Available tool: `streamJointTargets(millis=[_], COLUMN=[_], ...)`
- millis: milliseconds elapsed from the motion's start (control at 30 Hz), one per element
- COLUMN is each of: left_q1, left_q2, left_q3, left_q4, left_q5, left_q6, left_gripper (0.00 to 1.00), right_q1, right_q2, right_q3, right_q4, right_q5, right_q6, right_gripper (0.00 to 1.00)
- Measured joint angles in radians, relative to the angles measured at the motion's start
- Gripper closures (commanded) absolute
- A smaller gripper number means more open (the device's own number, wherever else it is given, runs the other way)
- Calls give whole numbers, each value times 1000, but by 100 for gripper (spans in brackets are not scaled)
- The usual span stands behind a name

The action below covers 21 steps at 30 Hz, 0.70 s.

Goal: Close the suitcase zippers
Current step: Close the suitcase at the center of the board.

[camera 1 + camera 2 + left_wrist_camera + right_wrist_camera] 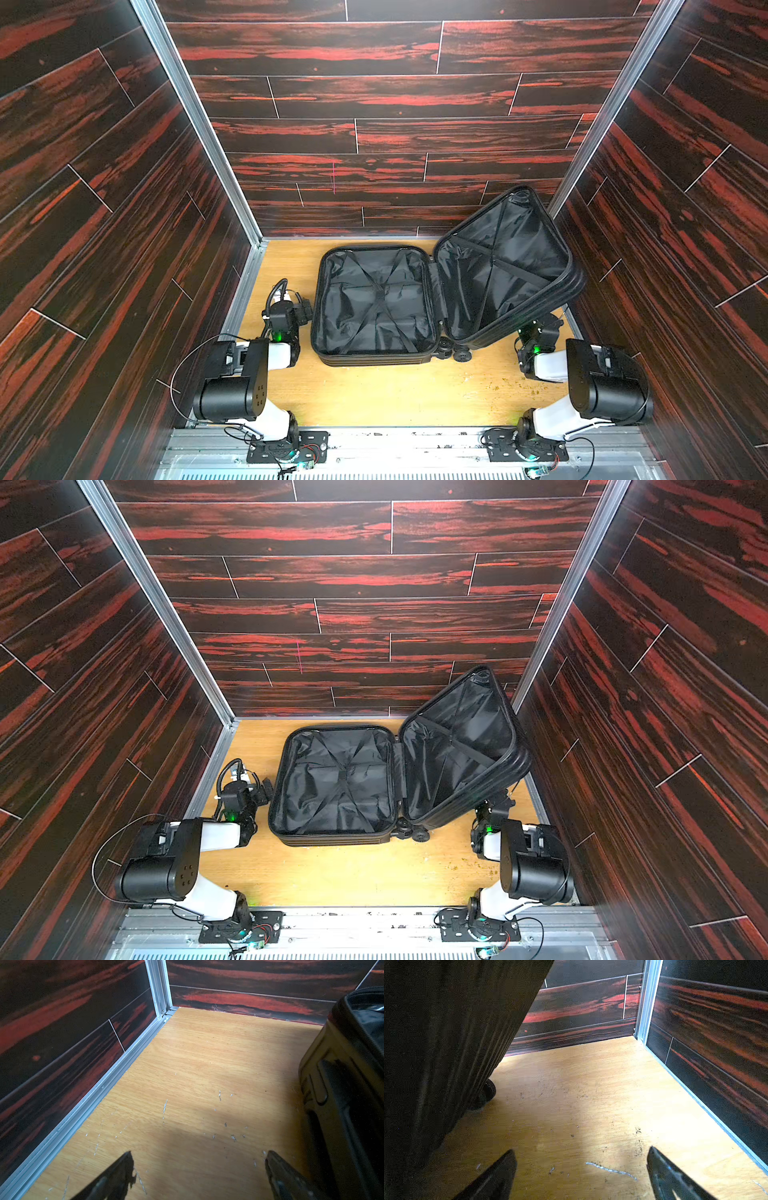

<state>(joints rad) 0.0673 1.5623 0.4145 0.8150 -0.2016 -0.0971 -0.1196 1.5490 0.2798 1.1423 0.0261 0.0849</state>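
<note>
In both top views the suitcase (374, 307) lies open on the wooden table (395, 395), one shell flat, the other propped up at a slant on its right. The zippers (374, 248) round the rims are undone. In the left wrist view my left claw (198, 1153) hangs wide open and empty over bare wood, just beside the suitcase's flat shell. In the right wrist view my right claw (582, 1149) gapes wide too, holding nothing, beside the suitcase's ribbed raised shell and a wheel (489, 1089)
</note>
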Motion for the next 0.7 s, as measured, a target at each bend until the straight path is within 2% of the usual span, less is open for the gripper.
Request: streamJointTargets(millis=[167, 267, 367, 467, 600, 700], left_q1=[-1, -7, -11, -11, -11, -17], left_q2=[-6, -69, -233, -409, -580, -618], left_q3=[-2, -22, -54, -41, 39, 106], left_q4=[0, -15, -80, -215, -444, -576], left_q5=[-11, -59, -141, -170, -41, 90], left_q6=[-5, -31, -82, -145, -218, -255], left_gripper=[0, 0, 0, 6, 10, 11], right_q1=[0, 1, 1, 2, 2, 2], right_q2=[0, 0, 0, 0, -1, -2], right_q3=[0, 0, 0, 0, -4, -6], right_q4=[0, 0, 1, 2, 3, 3], right_q5=[5, 31, 41, 51, 64, 69], right_q6=[1, 8, 8, 11, 11, 11], right_gripper=[1, 1, 1, 1, 1, 1])
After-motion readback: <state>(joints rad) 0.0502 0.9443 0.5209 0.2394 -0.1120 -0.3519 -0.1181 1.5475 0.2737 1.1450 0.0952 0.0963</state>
